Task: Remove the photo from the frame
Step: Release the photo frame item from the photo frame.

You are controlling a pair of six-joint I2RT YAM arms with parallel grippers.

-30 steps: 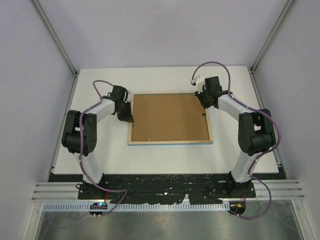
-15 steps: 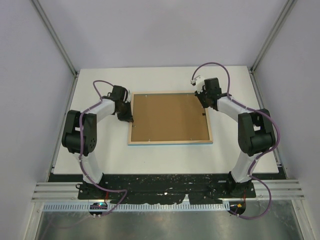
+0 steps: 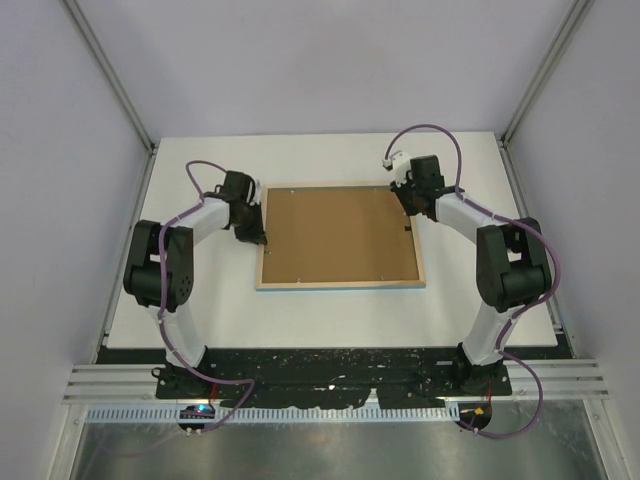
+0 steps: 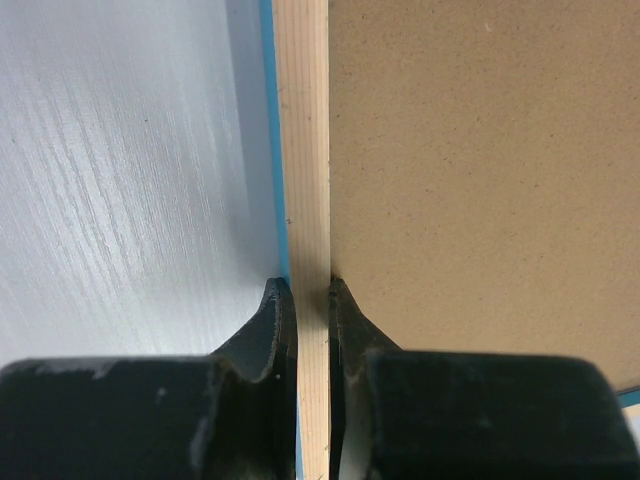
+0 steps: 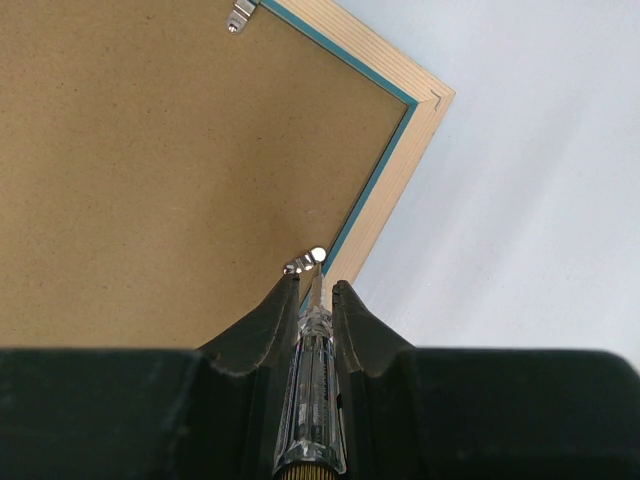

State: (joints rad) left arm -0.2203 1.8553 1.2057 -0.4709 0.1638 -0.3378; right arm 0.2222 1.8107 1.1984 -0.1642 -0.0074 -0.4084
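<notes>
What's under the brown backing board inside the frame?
Nothing beneath shows: the plain brown backing board fills the light-wood frame back, with small metal tabs at its edge. Any photo underneath is covered.

White links and black joints are seen on the left arm [image 3: 160, 268] and right arm [image 3: 502, 266]; a purple cable [image 3: 430, 127] is looped along each; black tapered fingers [image 4: 270, 335] are shown.
</notes>
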